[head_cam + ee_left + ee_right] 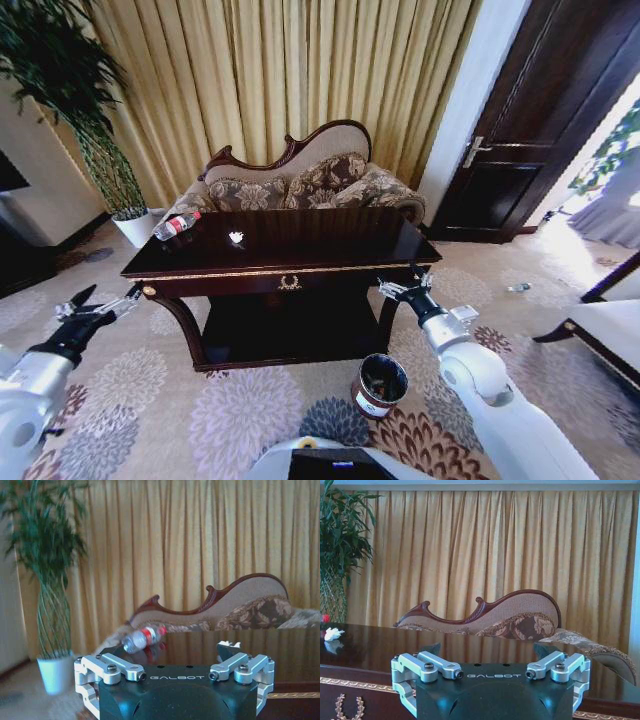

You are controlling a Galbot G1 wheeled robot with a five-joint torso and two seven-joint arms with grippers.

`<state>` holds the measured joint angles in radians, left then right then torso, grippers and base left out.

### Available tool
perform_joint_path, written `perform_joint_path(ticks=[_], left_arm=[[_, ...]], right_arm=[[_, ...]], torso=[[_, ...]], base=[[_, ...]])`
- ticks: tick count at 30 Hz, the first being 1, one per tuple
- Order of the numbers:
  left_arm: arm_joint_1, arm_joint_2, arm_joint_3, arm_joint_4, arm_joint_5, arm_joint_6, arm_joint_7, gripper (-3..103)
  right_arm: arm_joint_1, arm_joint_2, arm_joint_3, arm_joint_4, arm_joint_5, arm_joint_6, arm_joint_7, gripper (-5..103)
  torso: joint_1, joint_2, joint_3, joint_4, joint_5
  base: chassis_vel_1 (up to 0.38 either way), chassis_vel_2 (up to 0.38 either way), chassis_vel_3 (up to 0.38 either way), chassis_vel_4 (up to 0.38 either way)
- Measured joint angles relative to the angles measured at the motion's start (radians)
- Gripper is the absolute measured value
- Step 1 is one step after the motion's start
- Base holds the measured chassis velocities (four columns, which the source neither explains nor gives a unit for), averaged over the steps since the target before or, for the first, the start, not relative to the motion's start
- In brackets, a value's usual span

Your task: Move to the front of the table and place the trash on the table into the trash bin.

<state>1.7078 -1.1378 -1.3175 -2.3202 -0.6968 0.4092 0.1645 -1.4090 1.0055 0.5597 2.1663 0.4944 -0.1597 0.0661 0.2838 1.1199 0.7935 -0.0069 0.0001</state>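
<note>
Trash, head view: a clear bottle [176,226] with a red cap lies on its side at the far left corner of the bench [330,250]; a white crumpled scrap [237,237] sits just right of it on the dark top. Both lie well apart from either set of jaws.
Trash bin, head view: the trash bin [379,385] stands on the carpet before the bench's right leg, below the right gripper [400,289].
Grippers, head view: the left gripper [99,303] hovers off the bench's left front corner, jaws spread and empty; the right gripper hangs at the right front edge, jaws parted and empty.
Left wrist view: the left gripper [177,662] has its jaws wide, nothing between them; the bottle [143,637] lies beyond them on the glossy top, toward the plant's side. The scrap is hard to make out here.
Right wrist view: the right gripper [490,650] is spread and empty; the scrap [332,634] lies far off, with the bottle cut off at the frame's edge.
</note>
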Motion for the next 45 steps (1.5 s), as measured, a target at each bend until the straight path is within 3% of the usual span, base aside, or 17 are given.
perform_joint_path(ticks=[7, 33, 45], left_arm=[[-0.001, -0.003, 0.002, 0.008, 0.059, -0.059, 0.043, 100], [-0.005, -0.032, 0.039, -0.004, 0.06, -0.06, 0.046, 100], [-0.001, -0.041, 0.05, -0.032, 0.061, -0.051, 0.043, 100]], right_arm=[[0.006, 0.003, 0.0, -0.009, 0.004, 0.001, -0.011, 100], [0.015, 0.001, -0.035, -0.002, -0.01, 0.014, -0.02, 100], [0.021, -0.024, -0.073, 0.037, 0.011, -0.041, -0.027, 100]], torso=[[0.0, 0.0, 0.0, 0.0, -0.0001], [0.0, 0.0, 0.0, -0.0001, -0.0001], [-0.001, 0.0, 0.0, -0.0001, 0.0001]], base=[[0.0, 0.0, 0.0, 0.0], [-0.099, 0.103, 0.102, -0.101], [-0.03, 0.031, 0.028, -0.034]])
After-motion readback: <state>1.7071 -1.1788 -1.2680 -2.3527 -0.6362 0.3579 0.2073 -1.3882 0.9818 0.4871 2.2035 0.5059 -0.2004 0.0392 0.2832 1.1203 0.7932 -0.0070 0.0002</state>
